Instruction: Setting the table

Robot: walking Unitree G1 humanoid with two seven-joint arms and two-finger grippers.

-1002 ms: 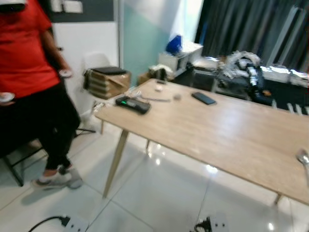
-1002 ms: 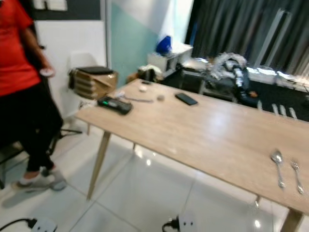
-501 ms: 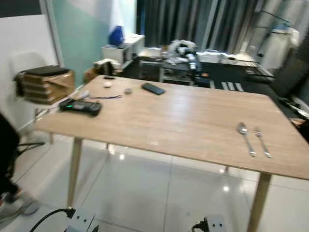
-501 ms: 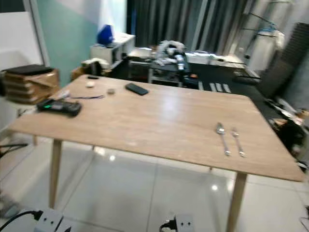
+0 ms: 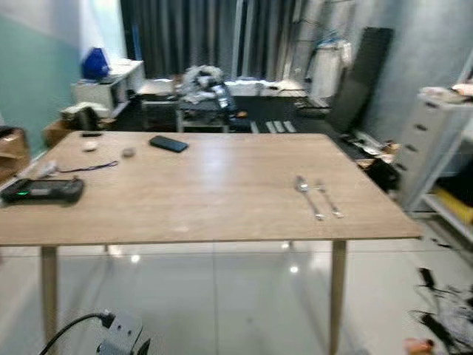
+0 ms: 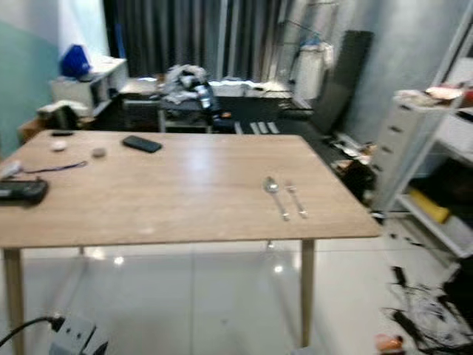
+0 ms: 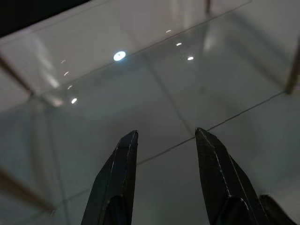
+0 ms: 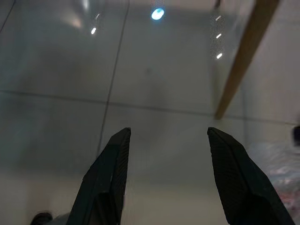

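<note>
1. A long wooden table [image 5: 199, 200] with a pale, light-grained top and slanted wooden legs stands on a glossy white tiled floor [image 5: 222, 296].
2. A spoon [image 5: 307, 194] and a fork [image 5: 329, 200], both slim and silver-coloured, lie side by side on the table top towards its right end, close to the near edge. They are near each other, but do not touch. The spoon is on the left, its bowl pointing away from the robot.
3. Towards the far left part of the table lies a dark phone [image 5: 168, 143], flat on the wood. Near it are a small round grey object [image 5: 128, 152] and a thin cord [image 5: 89, 167].
4. At the left end rests a black handheld device [image 5: 41, 191] with a small green light.
5. The left gripper [image 7: 164, 154] hangs above the floor tiles, its two black fingers spread apart with nothing between them.
6. The right gripper [image 8: 166, 154] also hangs over the tiles, its fingers held wide and empty, with a slanted table leg [image 8: 243, 56] ahead of it.
7. Part of the robot's left arm, with a black cable, shows at the near left.
8. A white drawer unit [image 5: 436, 140] stands at the right.
</note>
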